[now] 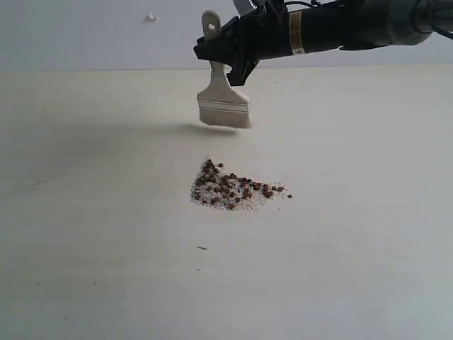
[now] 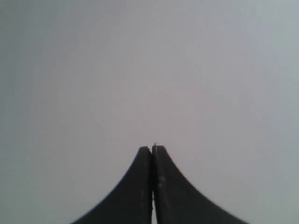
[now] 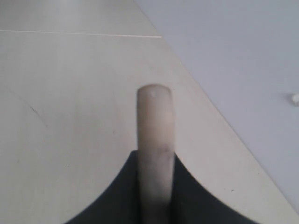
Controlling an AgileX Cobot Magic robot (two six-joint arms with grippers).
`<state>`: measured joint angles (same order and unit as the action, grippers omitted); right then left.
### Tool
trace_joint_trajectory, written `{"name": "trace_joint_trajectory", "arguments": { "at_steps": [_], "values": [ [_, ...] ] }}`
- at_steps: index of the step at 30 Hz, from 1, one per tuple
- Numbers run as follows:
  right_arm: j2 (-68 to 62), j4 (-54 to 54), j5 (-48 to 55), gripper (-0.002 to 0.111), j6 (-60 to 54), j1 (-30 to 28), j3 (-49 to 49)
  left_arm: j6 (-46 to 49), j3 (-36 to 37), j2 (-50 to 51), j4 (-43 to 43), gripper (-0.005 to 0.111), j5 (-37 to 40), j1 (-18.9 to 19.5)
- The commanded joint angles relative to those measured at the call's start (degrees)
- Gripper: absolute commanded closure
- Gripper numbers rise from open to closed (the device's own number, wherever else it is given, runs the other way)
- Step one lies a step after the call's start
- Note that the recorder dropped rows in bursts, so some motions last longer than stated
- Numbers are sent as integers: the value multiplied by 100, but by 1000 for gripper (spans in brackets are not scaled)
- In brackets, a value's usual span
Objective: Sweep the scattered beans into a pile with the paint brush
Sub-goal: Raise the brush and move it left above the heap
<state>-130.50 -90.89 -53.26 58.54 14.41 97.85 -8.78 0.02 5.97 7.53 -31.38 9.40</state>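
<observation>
The beans (image 1: 232, 188) lie gathered in a small heap on the pale table, mixed with whitish crumbs. Above and behind them hangs the paint brush (image 1: 224, 105), bristles down and clear of the surface, its wooden handle (image 3: 154, 135) standing up between the fingers of my right gripper (image 1: 225, 55), which is shut on it. The handle's holed end sticks out above the jaws. My left gripper (image 2: 152, 149) is shut with nothing in it, facing a blank grey surface; it does not show in the exterior view.
The pale table (image 1: 106, 212) stretches around the heap. A grey wall (image 1: 85, 28) rises behind it, with a small white knob (image 1: 150, 18) on it. A few dark specks (image 1: 202, 248) dot the table.
</observation>
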Motion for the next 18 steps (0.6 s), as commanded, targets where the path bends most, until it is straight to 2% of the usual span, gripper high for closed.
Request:
{"name": "trace_joint_trajectory", "arguments": {
  "at_steps": [1, 11, 18],
  "values": [
    [-146, 103, 94, 108, -42, 23, 43, -15, -2, -19, -20, 107, 12, -32],
    [-294, -72, -966, 108, 238, 23, 43, -15, -2, -19, -20, 107, 12, -32],
    [-294, -906, -1628, 108, 1101, 23, 308, -15, -2, -19, -20, 107, 12, -32]
  ]
}}
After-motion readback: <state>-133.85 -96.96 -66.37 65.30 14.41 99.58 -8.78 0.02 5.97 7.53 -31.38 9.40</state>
